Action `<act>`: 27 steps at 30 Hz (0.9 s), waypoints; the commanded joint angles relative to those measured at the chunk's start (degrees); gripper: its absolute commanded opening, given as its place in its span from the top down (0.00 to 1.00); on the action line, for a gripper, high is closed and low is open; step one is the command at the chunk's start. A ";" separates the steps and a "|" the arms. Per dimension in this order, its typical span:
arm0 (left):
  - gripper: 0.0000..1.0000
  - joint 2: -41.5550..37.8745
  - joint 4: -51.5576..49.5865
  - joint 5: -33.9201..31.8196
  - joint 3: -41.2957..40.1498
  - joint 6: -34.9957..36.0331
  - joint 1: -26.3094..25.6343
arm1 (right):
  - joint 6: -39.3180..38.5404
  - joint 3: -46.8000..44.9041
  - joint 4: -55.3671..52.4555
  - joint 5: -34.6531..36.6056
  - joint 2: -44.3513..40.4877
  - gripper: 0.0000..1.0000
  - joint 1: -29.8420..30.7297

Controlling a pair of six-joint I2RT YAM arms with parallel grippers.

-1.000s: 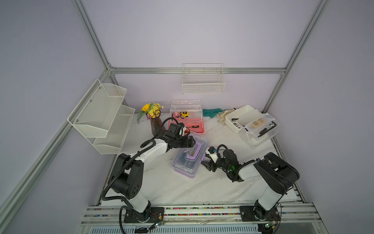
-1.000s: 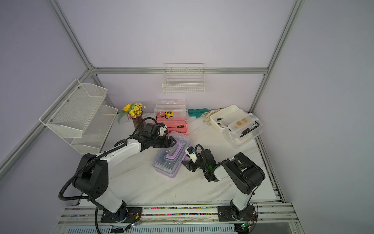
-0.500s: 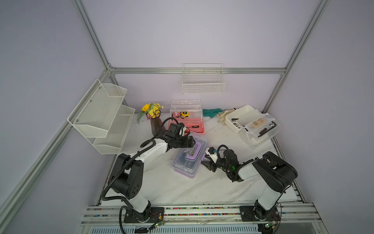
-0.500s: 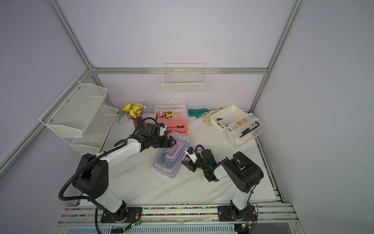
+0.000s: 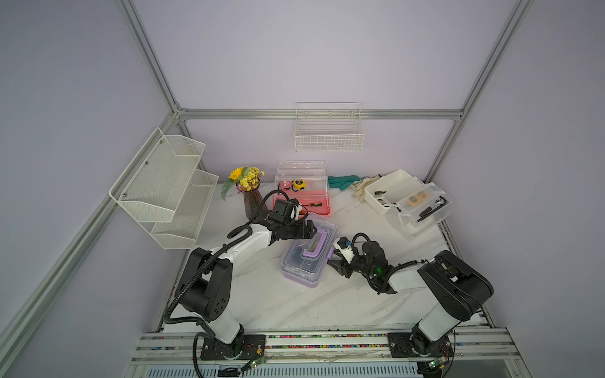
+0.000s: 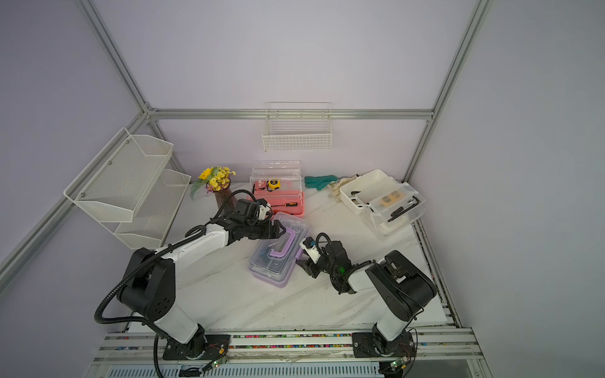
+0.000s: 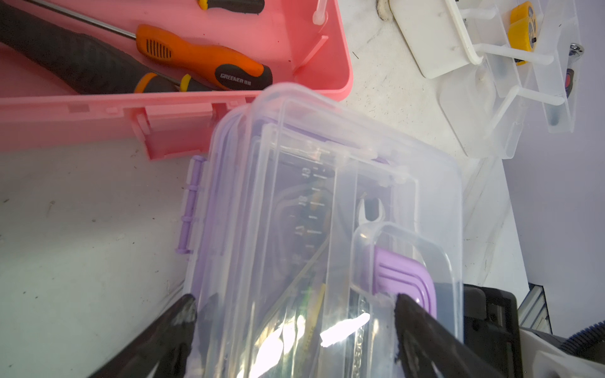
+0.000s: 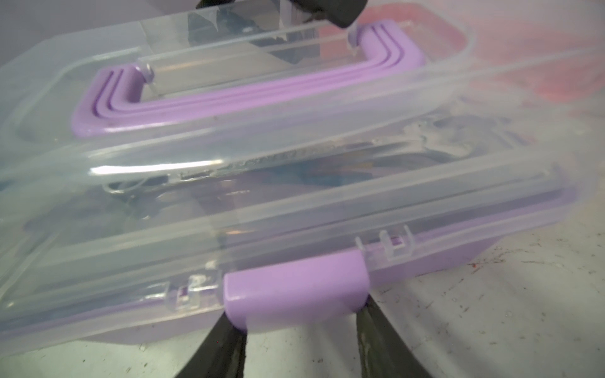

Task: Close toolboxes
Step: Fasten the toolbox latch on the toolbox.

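The purple toolbox (image 5: pixel 307 258) (image 6: pixel 278 255) lies mid-table with its clear lid down. My left gripper (image 5: pixel 311 230) (image 7: pixel 294 314) is open and rests on the lid's far end, one fingertip (image 7: pixel 409 311) beside the purple handle (image 7: pixel 402 275). My right gripper (image 5: pixel 334 263) (image 8: pixel 301 324) sits low at the box's front, its fingers touching both ends of the purple latch (image 8: pixel 294 284). The pink toolbox (image 5: pixel 302 204) (image 7: pixel 163 114) stands behind with its lid upright and screwdrivers inside. At the back right lies the white toolbox (image 5: pixel 389 186), lid open.
A vase of yellow flowers (image 5: pixel 250 193) stands just left of the pink box, close to my left arm. Gloves (image 5: pixel 343 181) lie by the back wall. A white mesh shelf (image 5: pixel 167 186) hangs on the left and a wire basket (image 5: pixel 329 131) on the back wall.
My right gripper's fingers have drawn in onto the purple latch. My right elbow has swung outward and the purple box has shifted very slightly right; my left arm and the other boxes have stayed where they were.
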 commanded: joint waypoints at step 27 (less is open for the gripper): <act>0.08 2.41 -1.86 1.60 1.50 -0.15 -0.10 | -5.30 4.68 -4.90 0.77 -3.79 0.53 0.44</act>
